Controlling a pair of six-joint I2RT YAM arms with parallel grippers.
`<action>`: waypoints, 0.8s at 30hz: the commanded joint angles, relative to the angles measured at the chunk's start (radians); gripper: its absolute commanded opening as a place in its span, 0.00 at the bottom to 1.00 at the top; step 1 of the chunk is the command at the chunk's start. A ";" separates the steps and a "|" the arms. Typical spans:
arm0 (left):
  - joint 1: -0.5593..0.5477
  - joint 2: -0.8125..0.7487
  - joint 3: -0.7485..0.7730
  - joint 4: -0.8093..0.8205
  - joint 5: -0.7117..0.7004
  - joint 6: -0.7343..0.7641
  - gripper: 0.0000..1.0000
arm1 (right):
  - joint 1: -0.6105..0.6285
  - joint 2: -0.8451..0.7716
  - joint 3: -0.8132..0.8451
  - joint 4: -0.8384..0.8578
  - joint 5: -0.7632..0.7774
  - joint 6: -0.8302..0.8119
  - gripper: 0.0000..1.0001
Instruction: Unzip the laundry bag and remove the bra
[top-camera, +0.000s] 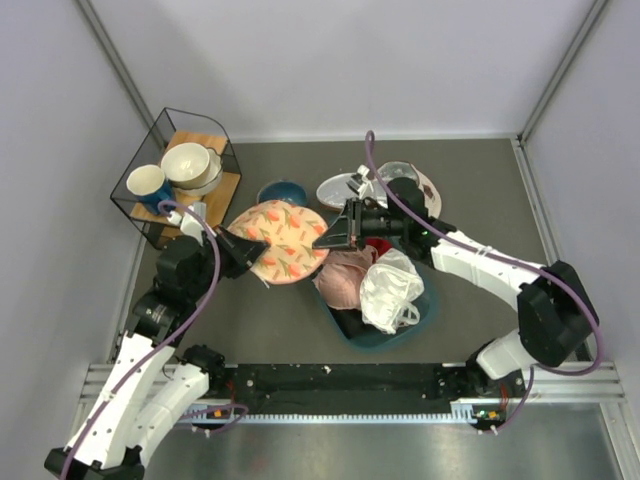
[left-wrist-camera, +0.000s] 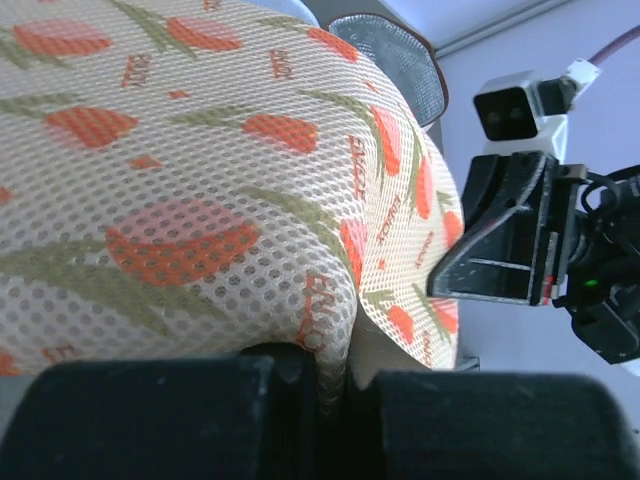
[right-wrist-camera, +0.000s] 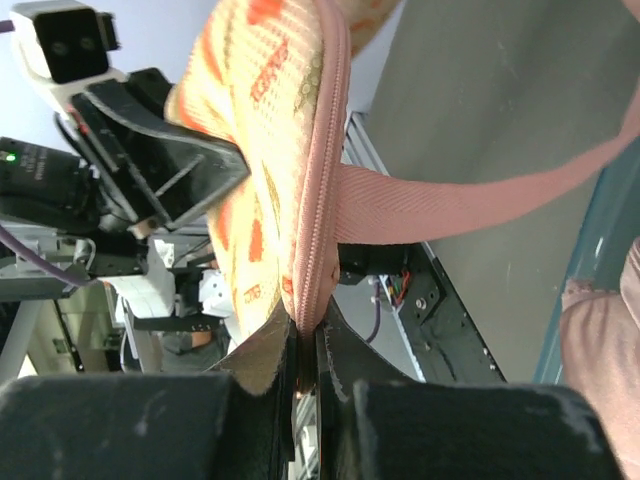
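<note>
The laundry bag (top-camera: 282, 240) hangs between our two arms, long axis left to right. The left gripper (top-camera: 243, 256) pinches its left rim; the right gripper (right-wrist-camera: 305, 385) pinches the zip seam (right-wrist-camera: 322, 170) beside the strap (right-wrist-camera: 460, 205), the seam running straight away from its fingers (right-wrist-camera: 150, 420). No bra shows; we judge it inside. The basin (top-camera: 400, 338) holds a pink garment (top-camera: 345, 275) and a white bundle (top-camera: 392, 290).

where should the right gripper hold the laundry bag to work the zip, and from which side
Likely the pink zip seam on the rim of the laundry bag, by the loop strap. The bag hangs flat and thin, rim facing right, so come from the right, pinching across the seam. A small zip pull hangs from the lower left rim.
</note>
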 joint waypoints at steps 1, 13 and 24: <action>0.009 0.016 0.074 -0.044 -0.113 0.019 0.00 | -0.005 0.024 0.085 -0.050 -0.082 -0.072 0.05; -0.014 0.284 0.350 -0.408 -0.288 -0.151 0.00 | 0.054 -0.216 0.220 -0.627 0.561 -0.457 0.69; -0.058 0.522 0.580 -0.649 -0.378 -0.322 0.00 | 0.422 -0.119 0.366 -0.658 0.793 -0.575 0.68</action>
